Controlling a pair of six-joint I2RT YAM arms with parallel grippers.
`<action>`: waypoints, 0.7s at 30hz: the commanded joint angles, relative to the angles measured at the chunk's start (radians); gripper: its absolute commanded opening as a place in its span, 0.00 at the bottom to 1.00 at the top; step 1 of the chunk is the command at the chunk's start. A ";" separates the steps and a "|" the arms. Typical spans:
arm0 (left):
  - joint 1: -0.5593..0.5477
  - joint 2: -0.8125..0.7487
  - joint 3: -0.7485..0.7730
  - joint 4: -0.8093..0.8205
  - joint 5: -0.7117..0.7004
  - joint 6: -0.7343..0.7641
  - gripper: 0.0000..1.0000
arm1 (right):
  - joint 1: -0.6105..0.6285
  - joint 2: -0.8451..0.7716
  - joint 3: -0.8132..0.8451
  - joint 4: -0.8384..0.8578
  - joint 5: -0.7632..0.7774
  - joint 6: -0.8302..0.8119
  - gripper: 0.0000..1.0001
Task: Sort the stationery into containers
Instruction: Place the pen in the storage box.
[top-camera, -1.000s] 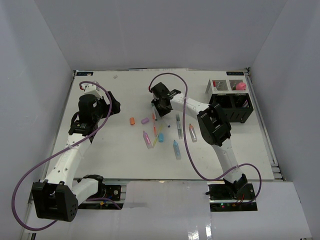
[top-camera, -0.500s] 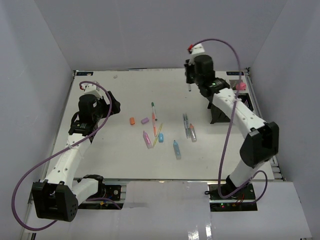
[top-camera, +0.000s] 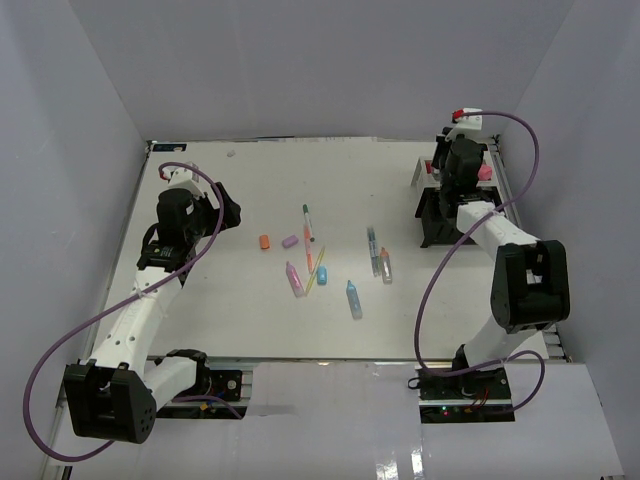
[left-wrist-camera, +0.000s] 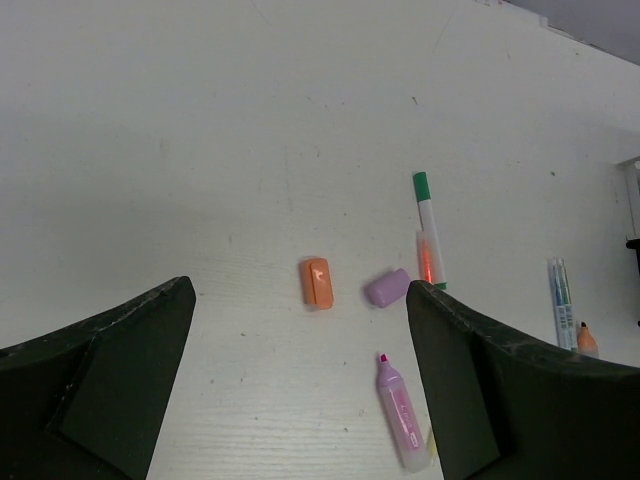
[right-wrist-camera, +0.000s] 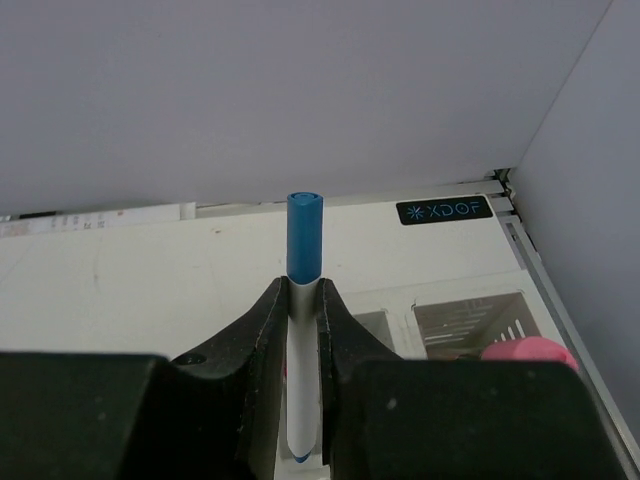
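My right gripper (top-camera: 446, 166) is shut on a white pen with a blue cap (right-wrist-camera: 304, 235), held upright above the white mesh compartments (top-camera: 468, 169) at the back right. The black organizer (top-camera: 437, 222) lies just in front, partly hidden by my right arm. A rounded pink object lies in the mesh part. My left gripper (top-camera: 226, 209) is open and empty, above the table left of an orange eraser (left-wrist-camera: 316, 282), a purple piece (left-wrist-camera: 387, 287), a green-capped pen (left-wrist-camera: 428, 225) and a pink marker (left-wrist-camera: 402, 415).
More stationery lies mid-table: a blue marker (top-camera: 353, 298), two thin pens (top-camera: 371, 243), an orange-tipped marker (top-camera: 385, 266) and a yellow pen (top-camera: 317, 270). Walls close the table at the back and both sides.
My right arm has lifted the blue-capped pen from the table's middle and swung it to the back right, over the containers. The left arm has not moved.
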 joint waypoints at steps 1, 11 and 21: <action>0.003 -0.004 -0.005 0.002 0.004 0.007 0.98 | -0.030 0.047 0.004 0.252 0.029 -0.008 0.11; 0.003 0.013 -0.003 0.000 0.003 0.010 0.98 | -0.060 0.165 -0.015 0.305 0.017 0.018 0.31; 0.003 -0.003 0.000 -0.003 0.018 0.002 0.98 | 0.000 -0.020 0.025 -0.064 -0.038 0.036 0.66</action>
